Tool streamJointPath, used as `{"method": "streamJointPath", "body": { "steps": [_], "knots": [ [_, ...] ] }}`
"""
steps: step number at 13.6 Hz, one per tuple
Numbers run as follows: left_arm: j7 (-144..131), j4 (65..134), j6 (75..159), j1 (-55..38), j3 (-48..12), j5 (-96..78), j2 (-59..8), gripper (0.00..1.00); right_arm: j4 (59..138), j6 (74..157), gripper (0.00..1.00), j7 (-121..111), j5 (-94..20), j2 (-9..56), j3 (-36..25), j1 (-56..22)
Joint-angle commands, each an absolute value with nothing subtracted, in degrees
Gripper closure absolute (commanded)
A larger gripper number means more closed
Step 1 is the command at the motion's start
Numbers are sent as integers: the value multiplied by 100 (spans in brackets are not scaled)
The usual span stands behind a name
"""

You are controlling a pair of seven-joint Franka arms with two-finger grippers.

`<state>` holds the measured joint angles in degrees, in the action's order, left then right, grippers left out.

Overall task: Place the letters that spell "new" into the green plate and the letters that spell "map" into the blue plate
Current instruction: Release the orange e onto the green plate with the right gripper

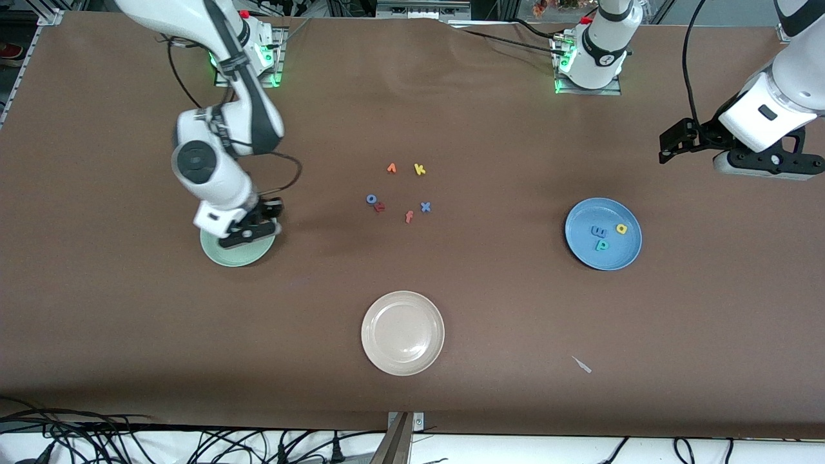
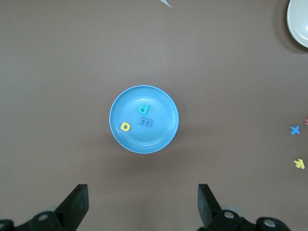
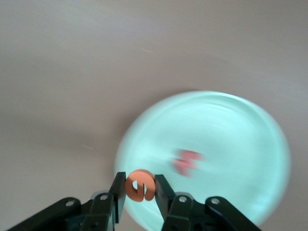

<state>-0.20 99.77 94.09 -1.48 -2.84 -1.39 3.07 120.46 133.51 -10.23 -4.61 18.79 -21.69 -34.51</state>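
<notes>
Under the right gripper point(image 1: 248, 233), front view: one green plate point(image 1: 222, 256); one blue plate point(image 1: 603, 233) near the left gripper point(image 1: 670, 149), holding three letters; one beige plate point(image 1: 403, 332); six loose letters. Left wrist view: fingers point(image 2: 77, 204) spread wide, empty, over blue "m" point(image 2: 146, 122), yellow "a" point(image 2: 125, 126), teal "p" point(image 2: 144, 109). Right wrist view: fingers pinching orange "e" point(image 3: 140, 185) over the plate's rim; one red "w" point(image 3: 187, 161) inside.

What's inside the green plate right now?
One red letter lies in the green plate. The right gripper holds the orange letter over its rim. From the front, the gripper covers it.

Even bright overhead light, soft shadows, front view sharp, right wrist view smeared, probably motion blur
</notes>
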Motion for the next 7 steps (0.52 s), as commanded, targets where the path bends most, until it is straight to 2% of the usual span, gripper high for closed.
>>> {"method": "streamJointPath", "body": {
  "steps": [1, 2, 3, 4, 6, 7],
  "knots": [
    [149, 9791, 9255, -105, -272, -237, 220, 0, 12488, 13263, 91, -1573, -483, 1548, -2618, -3480],
    [149, 9791, 9264, -105, -272, -220, 220, 0, 12620, 13315, 90, -1573, -501, 1512, -2637, -3480],
    [158, 9791, 9272, -105, -272, -133, 220, 0, 12743, 13411, 79, -1573, -518, 1486, -2689, -3472],
    [158, 9782, 9281, -105, -272, -80, 220, 0, 12805, 13473, 48, -1573, -562, 1485, -2716, -3472],
    [150, 9782, 9281, -105, -272, -79, 220, 0, 12771, 13351, 28, -1486, -580, 1459, -2786, -3472],
    [149, 9774, 9281, -105, -272, -70, 220, 0, 12666, 13203, 23, -1451, -589, 1450, -2786, -3472]
  ]
}}
